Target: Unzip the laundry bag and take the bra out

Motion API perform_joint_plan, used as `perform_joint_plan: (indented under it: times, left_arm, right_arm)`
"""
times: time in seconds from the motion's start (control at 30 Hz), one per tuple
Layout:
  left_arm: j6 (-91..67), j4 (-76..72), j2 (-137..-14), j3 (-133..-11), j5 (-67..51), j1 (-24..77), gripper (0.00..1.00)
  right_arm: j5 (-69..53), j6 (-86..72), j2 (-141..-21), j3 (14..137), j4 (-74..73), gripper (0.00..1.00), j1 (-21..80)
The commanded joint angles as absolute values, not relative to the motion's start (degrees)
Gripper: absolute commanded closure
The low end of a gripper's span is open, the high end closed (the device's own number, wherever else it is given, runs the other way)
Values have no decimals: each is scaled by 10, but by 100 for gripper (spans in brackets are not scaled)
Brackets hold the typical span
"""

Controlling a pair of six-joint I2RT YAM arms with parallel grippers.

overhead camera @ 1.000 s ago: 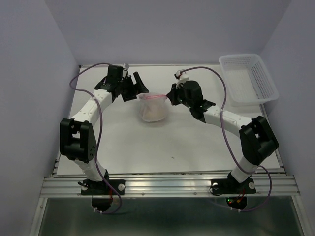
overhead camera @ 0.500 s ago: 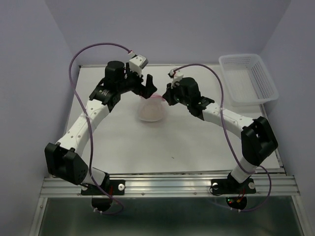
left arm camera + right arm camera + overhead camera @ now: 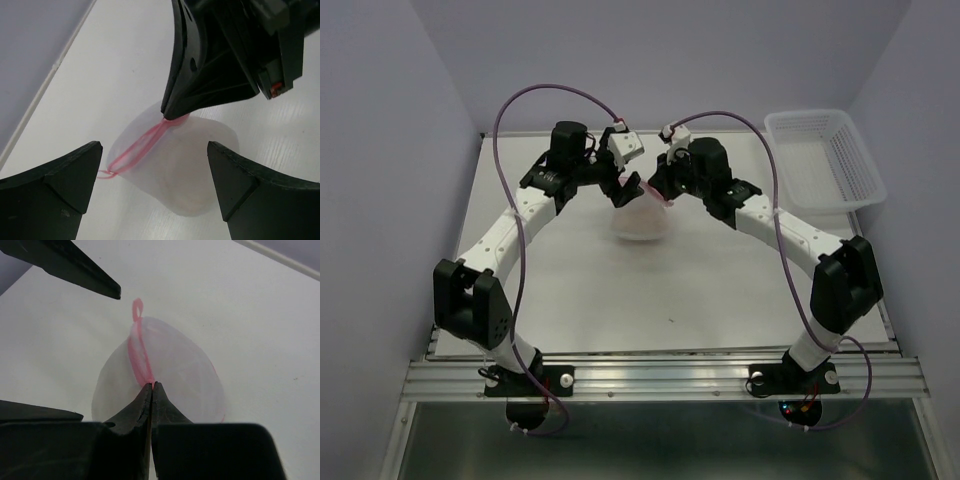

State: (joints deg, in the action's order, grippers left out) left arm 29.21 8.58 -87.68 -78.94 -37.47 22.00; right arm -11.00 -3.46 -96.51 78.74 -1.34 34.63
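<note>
Laundry bag (image 3: pixel 642 222) hangs in the air over the mid-back of the table (image 3: pixel 570 290), zipper rim (image 3: pixel 136 352) up. The right gripper (image 3: pixel 151 386) is pinched tight on one end of the rim, prob to anchor it. The left gripper (image 3: pixel 154 146) is spread wide, straddling the other end, imo lining up on the pink loop (image 3: pixel 106 173). Can't make out the bra thru the mesh.

Our left hand (image 3: pixel 623 190) swings in from the left and now hangs open over the bag (image 3: pixel 642 222), while our right hand (image 3: pixel 660 196) shifts slightly rearward.
</note>
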Motion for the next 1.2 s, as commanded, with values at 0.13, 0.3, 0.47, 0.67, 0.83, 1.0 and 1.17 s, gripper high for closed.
perform_joint_plan:
  times: [0.13, 0.3, 0.47, 0.67, 0.83, 1.0, 1.17]
  left_arm:
    - [477, 260, -977, -907, -452, 214, 1]
    - [499, 249, -998, -912, -467, 201, 4]
    - [516, 245, -1016, -934, -479, 199, 10]
    - [600, 301, -1034, -924, -516, 200, 15]
    - [590, 290, -1043, -907, -527, 197, 14]
    - [544, 289, -1049, -904, -559, 196, 18]
    - [516, 283, -1052, -895, -567, 196, 43]
  right_arm:
    - [-189, -25, -988, 847, -37, 99, 323]
    - [-201, -28, -994, 846, -42, 99, 323]
    - [-206, -36, -1000, 850, -50, 99, 323]
    - [-206, -40, -999, 840, -50, 99, 323]
    - [-208, -47, -1002, 836, -50, 99, 323]
    - [-195, -53, -1009, 833, -49, 99, 323]
    - [-175, -63, -1011, 831, -41, 99, 323]
